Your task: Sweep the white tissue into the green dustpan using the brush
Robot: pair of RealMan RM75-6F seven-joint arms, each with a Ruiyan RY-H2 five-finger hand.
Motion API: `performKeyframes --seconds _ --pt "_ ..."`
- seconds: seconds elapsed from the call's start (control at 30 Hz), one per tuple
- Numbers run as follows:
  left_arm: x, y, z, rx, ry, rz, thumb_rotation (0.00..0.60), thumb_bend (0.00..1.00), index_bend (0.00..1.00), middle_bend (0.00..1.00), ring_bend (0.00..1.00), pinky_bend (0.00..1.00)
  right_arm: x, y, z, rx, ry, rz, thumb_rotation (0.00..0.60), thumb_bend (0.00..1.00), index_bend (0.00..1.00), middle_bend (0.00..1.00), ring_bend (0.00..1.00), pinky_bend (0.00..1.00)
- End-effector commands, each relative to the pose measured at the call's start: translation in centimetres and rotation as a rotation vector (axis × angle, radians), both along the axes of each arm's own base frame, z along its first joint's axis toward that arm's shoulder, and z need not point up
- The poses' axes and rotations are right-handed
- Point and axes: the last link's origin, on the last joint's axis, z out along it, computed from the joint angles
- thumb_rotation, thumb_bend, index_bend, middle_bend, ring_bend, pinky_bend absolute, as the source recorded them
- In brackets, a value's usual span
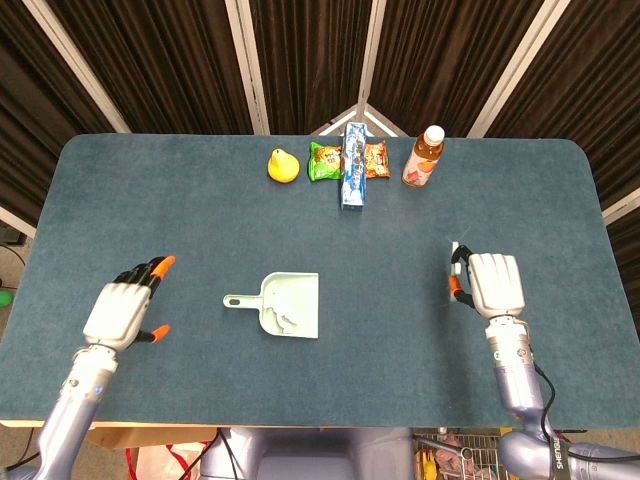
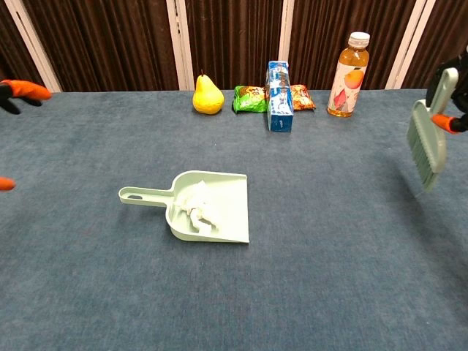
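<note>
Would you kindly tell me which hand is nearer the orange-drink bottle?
Right. The right hand is in front of the bottle and to its right; the left hand is across the table.

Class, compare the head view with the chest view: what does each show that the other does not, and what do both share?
Only the head view shows the whole left hand, open with fingers apart, the right hand from above, and both forearms.

Only the chest view shows the brush side-on, bristles hanging above the table, and the white tissue as a crumpled heap; of the left hand it catches only orange fingertips at the frame edge.

Both show the green dustpan with the tissue inside, and the pear, snack packets, blue box and bottle at the back.
</note>
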Motion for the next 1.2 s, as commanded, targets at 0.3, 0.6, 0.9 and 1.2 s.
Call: performKeyframes --seconds 0.3,0.6,0.9,1.2 --pt "-1.9 -1.7 0.5 -0.021 -0.029 0.027 0.6 0.0 0.0 0.0 0.06 0.16 1.2 4.5 -5.8 0.241 -0.021 -0.034 0.6 0.42 0.01 0.17 0.18 0.36" --pt "-2.1 -2.2 0.8 -0.019 -0.041 0.017 0.6 0.0 0.0 0.0 0.02 0.11 5.4 5.7 -5.1 0.282 -0.229 0.004 0.6 0.3 0.0 0.0 0.02 0.18" --pt "-4.3 -3.9 1.3 0.018 -0.003 -0.05 0.6 0.0 0.0 0.0 0.0 0.02 -0.7 8.4 -1.2 0.198 0.001 0.086 0.6 0.3 0.0 0.0 0.01 0.11" --pt "-7.0 -5.5 2.0 0.078 0.079 -0.116 0.6 0.0 0.0 0.0 0.0 0.0 -6.6 13.6 4.4 0.103 0.055 0.128 0.6 0.3 0.0 0.0 0.0 0.04"
